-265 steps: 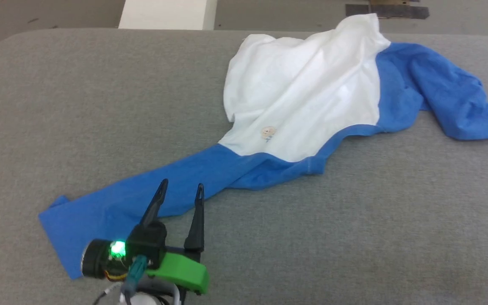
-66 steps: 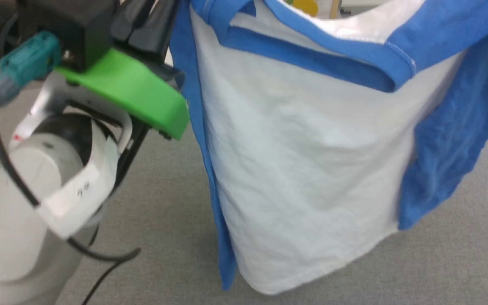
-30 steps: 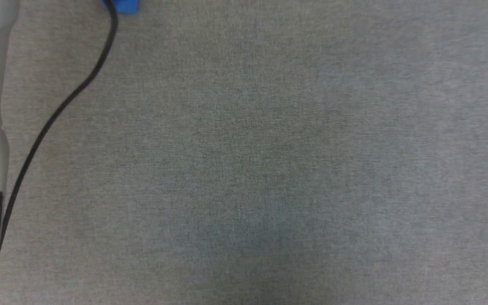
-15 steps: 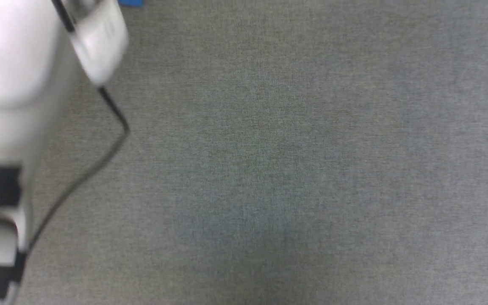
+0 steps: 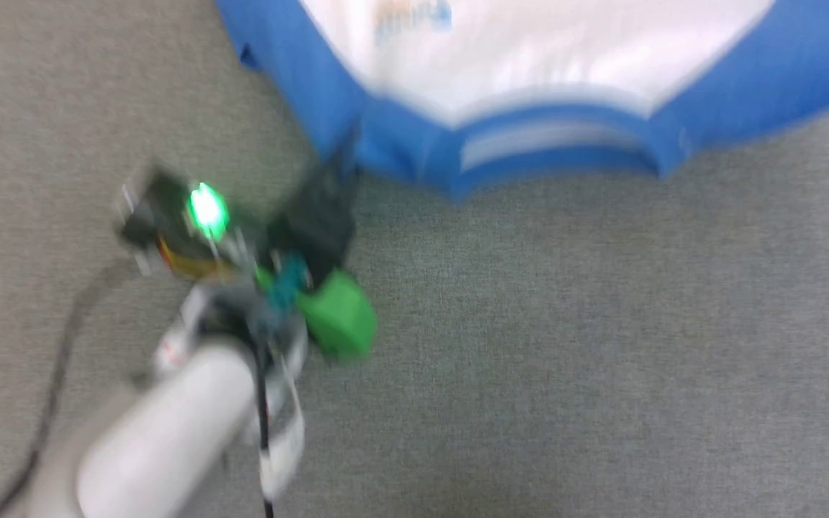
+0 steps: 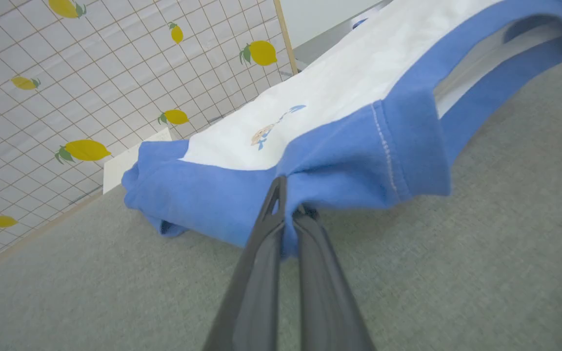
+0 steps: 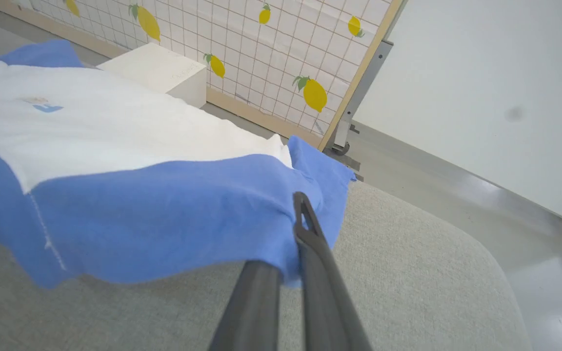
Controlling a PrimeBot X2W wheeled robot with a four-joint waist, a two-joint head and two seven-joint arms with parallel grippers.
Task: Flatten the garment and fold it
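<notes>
The garment (image 5: 529,65) has a white body, blue shoulders and a blue collar, and it stretches across the top of the blurred head view above the grey table (image 5: 565,345). My left gripper (image 5: 342,155) meets its blue shoulder edge there. In the left wrist view the left gripper (image 6: 288,207) is shut on a fold of blue cloth, and the garment (image 6: 349,87) with its small emblem runs away beyond it. In the right wrist view my right gripper (image 7: 291,222) is shut on the other blue shoulder of the garment (image 7: 115,131), held well above the table.
A grid panel printed with lemons (image 6: 42,73) stands behind the table, and a white box (image 7: 159,70) sits at its foot. The table's rounded corner (image 7: 456,234) drops to a pale floor beside a white wall (image 7: 481,73).
The head camera has swung, so the garment's collar end and my left gripper now show where only bare grey table and a pale forearm showed. The picture is smeared by motion.
</notes>
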